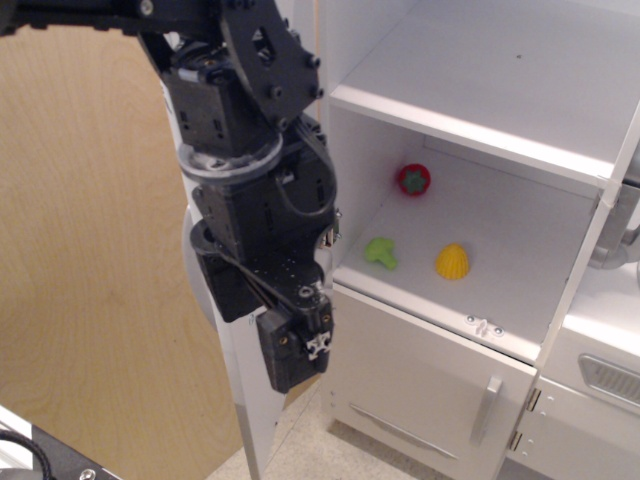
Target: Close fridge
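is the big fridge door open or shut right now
Open. The fridge shows its white shelves and three toy foods inside; the door's edge is swung out beside the gripper.

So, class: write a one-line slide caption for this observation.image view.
Black robot arm at the open fridge door; toy strawberry, broccoli and yellow piece on its shelf.
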Motion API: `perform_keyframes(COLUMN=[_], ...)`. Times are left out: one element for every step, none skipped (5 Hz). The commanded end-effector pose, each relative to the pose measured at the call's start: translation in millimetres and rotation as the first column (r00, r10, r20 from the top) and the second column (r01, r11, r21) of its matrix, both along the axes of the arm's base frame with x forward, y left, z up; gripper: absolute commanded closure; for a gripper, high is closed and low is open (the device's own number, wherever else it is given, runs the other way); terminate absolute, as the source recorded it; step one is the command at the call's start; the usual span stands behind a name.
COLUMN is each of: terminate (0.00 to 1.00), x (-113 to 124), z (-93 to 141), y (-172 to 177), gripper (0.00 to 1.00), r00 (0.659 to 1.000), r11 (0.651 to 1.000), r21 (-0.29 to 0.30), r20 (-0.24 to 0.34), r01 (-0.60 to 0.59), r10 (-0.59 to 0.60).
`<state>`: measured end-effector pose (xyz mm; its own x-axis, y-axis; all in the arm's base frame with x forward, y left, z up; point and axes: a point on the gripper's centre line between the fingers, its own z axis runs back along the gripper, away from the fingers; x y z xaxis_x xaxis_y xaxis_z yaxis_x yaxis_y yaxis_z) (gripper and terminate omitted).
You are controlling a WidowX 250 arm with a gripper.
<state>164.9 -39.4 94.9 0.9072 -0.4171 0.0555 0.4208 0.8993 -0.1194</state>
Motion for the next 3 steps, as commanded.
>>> perform_keyframes(terminate=[0.00, 0.00, 0.00], x=[0.0, -12.8, -15.4], z=[0.0, 11.4, 18.2], y=[0.0, 12.0, 30.0], gripper=[0.00, 0.00, 0.00], r00=[1.000, 0.999, 0.997], r11=[1.000, 0.999, 0.997], r21=[0.000, -0.032, -0.033], r20=[0.000, 0.030, 0.023], r01=[0.000, -0.030, -0.068], r10=[0.000, 0.031, 0.069])
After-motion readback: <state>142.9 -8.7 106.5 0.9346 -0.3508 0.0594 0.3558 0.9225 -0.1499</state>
